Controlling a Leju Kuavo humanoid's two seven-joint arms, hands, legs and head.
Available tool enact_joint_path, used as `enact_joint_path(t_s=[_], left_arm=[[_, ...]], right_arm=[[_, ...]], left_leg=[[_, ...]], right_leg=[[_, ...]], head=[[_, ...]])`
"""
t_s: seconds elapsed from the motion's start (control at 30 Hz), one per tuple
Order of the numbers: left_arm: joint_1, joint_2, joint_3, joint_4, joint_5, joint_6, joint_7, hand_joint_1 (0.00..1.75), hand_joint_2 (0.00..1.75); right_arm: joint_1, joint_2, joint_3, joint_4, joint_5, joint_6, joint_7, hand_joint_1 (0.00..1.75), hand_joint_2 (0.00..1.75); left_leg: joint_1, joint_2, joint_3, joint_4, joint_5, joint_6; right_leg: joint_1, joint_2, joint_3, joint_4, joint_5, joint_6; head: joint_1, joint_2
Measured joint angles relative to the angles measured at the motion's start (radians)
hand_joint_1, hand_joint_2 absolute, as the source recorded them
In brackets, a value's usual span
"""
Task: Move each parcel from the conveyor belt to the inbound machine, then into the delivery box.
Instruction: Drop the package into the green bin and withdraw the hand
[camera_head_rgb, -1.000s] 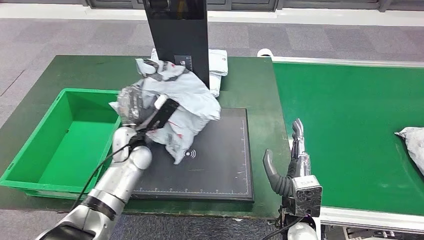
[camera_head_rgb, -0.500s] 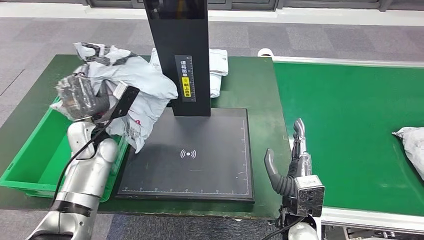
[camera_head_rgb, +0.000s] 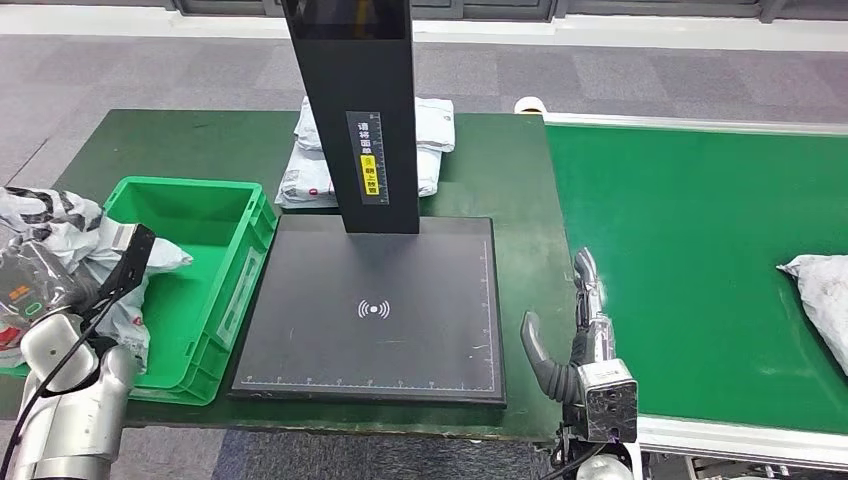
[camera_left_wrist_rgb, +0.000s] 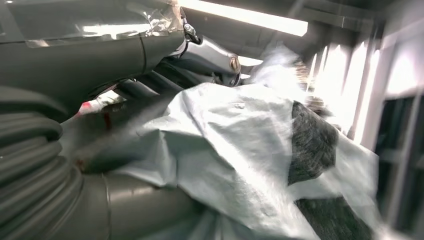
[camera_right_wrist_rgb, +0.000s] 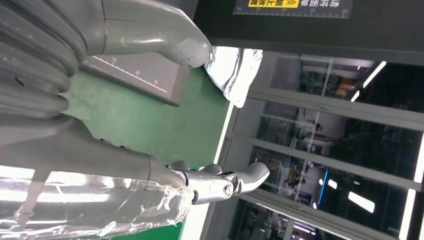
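**Parcel being released at the outer side of the green box**

The crumpled grey plastic parcel (camera_head_rgb: 75, 250) is hanging at the far left of the head view, just beside the outer wall of the open green plastic delivery box (camera_head_rgb: 236, 290) and partly over its left edge. The left hand (camera_head_rgb: 40, 280) is letting go of it, its fingers opening at the wrinkled film; the left wrist view is showing the same grey parcel (camera_left_wrist_rgb: 240, 150) pressed against the thumb.

The box is sitting on the dark green surface (camera_head_rgb: 520, 200), touching the left side of the flat black inbound machine (camera_head_rgb: 400, 320) with its tall black post (camera_head_rgb: 362, 110). Behind the post, a small stack of grey-white parcels (camera_head_rgb: 432, 130) is lying on the surface.

The right hand (camera_head_rgb: 575, 335) is hovering at the near edge between the machine and the bright green conveyor belt (camera_head_rgb: 690, 260), fingers spread and holding nothing. Another grey parcel (camera_head_rgb: 822, 290) is lying on the belt at the far right edge.
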Motion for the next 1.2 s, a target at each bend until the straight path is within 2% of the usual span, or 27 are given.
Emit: enact_joint_path(t_s=[0.07, 0.13, 0.23, 0.4, 0.53, 0.63, 0.83, 1.0, 1.1, 1.2], left_arm=[[0.005, 0.02, -0.046, 0.018, -0.002, -0.039, 0.065, 0.0, 1.75], [0.008, 0.028, -0.077, 0.032, -0.002, -0.068, 0.063, 0.0, 1.75], [0.01, 0.017, -0.089, 0.047, 0.012, -0.085, -0.027, 0.0, 1.75], [0.003, -0.02, -0.087, 0.065, 0.159, -0.096, -0.249, 0.0, 1.75], [-0.006, -0.04, -0.084, 0.074, 0.207, -0.089, -0.293, 0.0, 1.75], [-0.014, -0.049, -0.078, 0.077, 0.249, -0.05, -0.322, 0.0, 1.75], [-0.037, -0.056, -0.057, 0.037, 0.368, 0.108, -0.4, 0.0, 1.75], [-0.04, -0.06, -0.045, -0.002, 0.394, 0.162, -0.421, 0.0, 1.75], [-0.036, -0.069, -0.043, -0.037, 0.434, 0.226, -0.457, 0.0, 1.75], [-0.026, -0.088, -0.043, -0.081, 0.478, 0.242, -0.491, 0.0, 1.75]], right_arm=[[0.0, 0.0, -0.001, 0.0, 0.005, 0.007, 0.001, 0.0, 1.75], [0.0, 0.0, -0.002, -0.001, 0.007, 0.009, 0.001, 0.0, 1.75], [0.0, 0.0, -0.003, -0.001, 0.008, 0.013, 0.0, 0.0, 1.75], [-0.001, 0.0, -0.008, -0.001, 0.006, 0.027, 0.002, 0.0, 1.75], [-0.001, 0.0, -0.014, -0.001, 0.006, 0.027, 0.007, 0.0, 1.75], [-0.001, 0.0, -0.017, -0.002, 0.006, 0.027, 0.01, 0.0, 1.75], [-0.002, 0.0, -0.017, -0.002, 0.006, 0.024, 0.014, 0.0, 1.75], [-0.005, 0.0, -0.017, -0.001, 0.004, 0.022, 0.014, 0.0, 1.75], [-0.006, 0.001, -0.017, -0.001, 0.003, 0.02, 0.014, 0.0, 1.75], [-0.007, 0.003, -0.017, -0.001, 0.004, 0.018, 0.015, 0.0, 1.75]], left_leg=[[0.0, 0.001, 0.0, 0.0, 0.0, 0.0], [0.0, 0.0, 0.0, 0.0, 0.0, 0.0], [0.0, 0.0, 0.0, 0.0, 0.0, 0.0], [0.0, 0.0, 0.0, 0.0, 0.0, 0.0], [0.0, 0.0, 0.0, 0.0, 0.0, 0.0], [0.0, 0.0, 0.0, 0.0, 0.0, 0.0], [0.0, 0.0, 0.0, 0.0, 0.0, 0.0], [0.0, 0.0, 0.0, 0.0, 0.0, 0.0], [0.0, 0.0, 0.0, 0.0, 0.0, 0.0], [0.0, 0.0, 0.0, 0.0, 0.0, 0.0]], right_leg=[[0.0, 0.0, 0.0, 0.0, 0.0, 0.0], [-0.001, 0.0, 0.0, 0.0, 0.0, 0.0], [-0.001, 0.0, 0.0, 0.0, 0.0, 0.0], [-0.001, 0.0, 0.0, 0.0, 0.0, 0.0], [-0.001, 0.0, 0.0, 0.0, 0.0, 0.0], [0.0, 0.0, 0.0, 0.0, 0.0, 0.0], [0.0, 0.0, 0.0, 0.0, 0.0, 0.0], [0.0, 0.0, 0.0, 0.0, 0.0, 0.0], [0.0, -0.001, 0.001, 0.0, 0.0, 0.0], [0.0, -0.001, 0.001, 0.0, 0.0, 0.0]], head=[[0.0, 0.0], [0.0, 0.0], [0.0, 0.0], [0.0, 0.0], [0.0, 0.0], [0.0, 0.0], [0.0, 0.0], [0.0, 0.0], [0.0, 0.0], [0.0, 0.0]])
